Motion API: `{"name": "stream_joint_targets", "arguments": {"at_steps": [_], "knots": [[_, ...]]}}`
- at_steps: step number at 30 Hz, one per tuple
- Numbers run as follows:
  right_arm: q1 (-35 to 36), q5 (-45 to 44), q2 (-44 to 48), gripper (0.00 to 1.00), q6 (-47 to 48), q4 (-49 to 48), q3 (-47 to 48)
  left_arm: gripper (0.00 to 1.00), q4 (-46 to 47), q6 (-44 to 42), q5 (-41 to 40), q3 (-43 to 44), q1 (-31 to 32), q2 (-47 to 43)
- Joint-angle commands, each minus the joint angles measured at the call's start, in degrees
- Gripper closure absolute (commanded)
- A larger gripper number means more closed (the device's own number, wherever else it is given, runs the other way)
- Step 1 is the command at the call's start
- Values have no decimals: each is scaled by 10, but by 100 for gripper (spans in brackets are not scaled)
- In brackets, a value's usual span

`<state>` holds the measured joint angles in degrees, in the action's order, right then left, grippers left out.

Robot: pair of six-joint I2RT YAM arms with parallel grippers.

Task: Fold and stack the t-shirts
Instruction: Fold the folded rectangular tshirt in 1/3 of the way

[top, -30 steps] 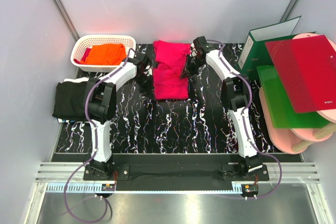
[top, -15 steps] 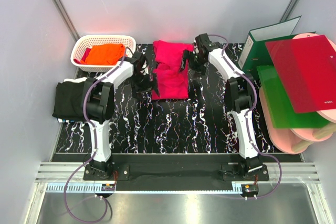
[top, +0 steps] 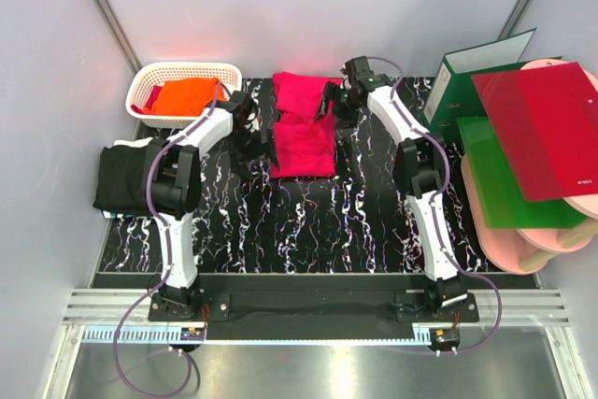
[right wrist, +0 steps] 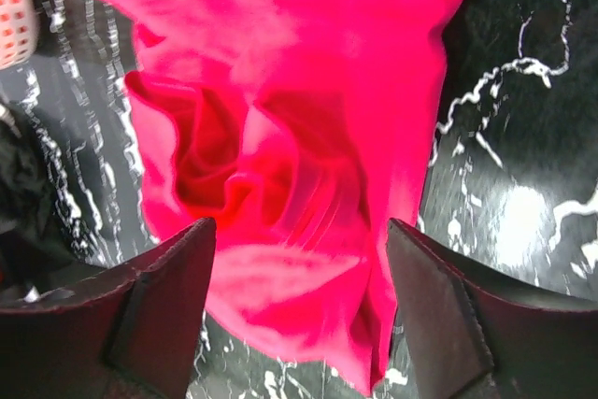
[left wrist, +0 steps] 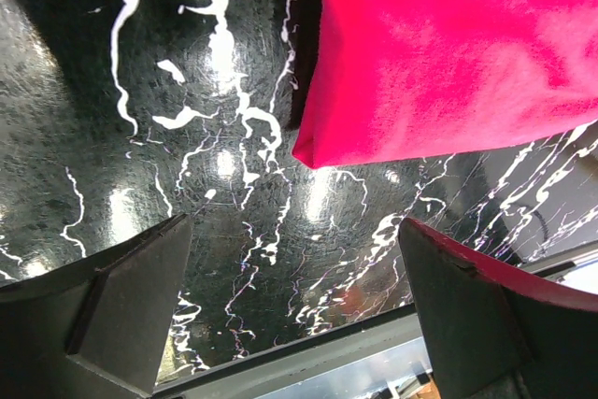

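The crimson-pink t-shirt (top: 304, 133) lies folded on the black marbled table (top: 308, 221) at the back middle. My left gripper (top: 252, 145) hovers just left of its near-left corner, open. In the left wrist view only bare table lies between the fingers (left wrist: 140, 306), and the pink t-shirt (left wrist: 448, 53) sits apart ahead. My right gripper (top: 334, 105) stands open over the shirt's right edge. Rumpled pink folds (right wrist: 308, 137) fill the view between its fingertips (right wrist: 448, 306), which hold nothing. An orange t-shirt (top: 187, 96) lies in the basket. A black t-shirt (top: 126, 175) rests folded at the left.
The white lattice basket (top: 187, 69) stands at the back left. A green binder (top: 462, 77), a red folder (top: 542, 128), a green folder (top: 500, 184) and pink round trays (top: 533, 240) crowd the right side. The table's near edge shows as a rail (left wrist: 308, 362).
Both grippers were shut on the pink t-shirt's edges and have opened and let go. The left one has drawn slightly left; the right one has moved back toward the far side.
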<state>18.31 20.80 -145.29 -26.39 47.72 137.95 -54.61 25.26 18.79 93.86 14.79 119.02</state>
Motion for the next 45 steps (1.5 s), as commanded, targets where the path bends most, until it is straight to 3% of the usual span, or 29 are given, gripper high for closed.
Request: {"name": "stream_joint_targets", "arguments": {"at_steps": [1, 5, 8, 9, 13, 18, 26, 28, 29, 30, 33, 35, 37, 45], "knots": [[-1, 22, -39, 23, -16, -11, 44, 3, -8, -10, -2, 18, -10, -9], [-1, 42, -59, 39, -28, -15, 53, 3, -11, -11, -5, 18, -14, -7], [-1, 52, -62, 57, -31, -26, 51, 3, -13, -11, -8, 17, -18, -8], [-1, 53, -63, 69, -31, -28, 51, 3, -13, -10, -9, 16, -20, -8], [-2, 52, -47, 85, -27, -33, 39, 3, -14, -8, -12, 13, -22, -7], [-1, 14, 13, 96, -15, -35, -7, 4, -14, -5, -18, 7, -24, -5], [-3, -59, 61, 99, -15, -34, -58, 4, -15, 0, -18, 3, -24, 2], [-4, -66, 59, 98, -16, -34, -66, 3, -14, 1, -16, 1, -24, 4], [-4, -76, 56, 75, -17, -26, -66, 3, -15, 1, -16, 1, -24, 3], [-4, -81, 54, 60, -21, -23, -66, 1, -13, 1, -15, 0, -24, 3], [-4, -83, 63, 29, -22, -16, -85, 1, -13, 1, -13, 3, -24, 2], [-4, -94, 98, 15, -19, -19, -119, 1, -7, 1, -11, 4, -24, -4], [-4, -97, 142, 10, -18, -32, -147, 1, 7, 7, -9, 4, -24, -12], [-3, -29, 243, 15, -54, -87, -352, 3, 116, 58, 47, -26, -22, 7]]}}
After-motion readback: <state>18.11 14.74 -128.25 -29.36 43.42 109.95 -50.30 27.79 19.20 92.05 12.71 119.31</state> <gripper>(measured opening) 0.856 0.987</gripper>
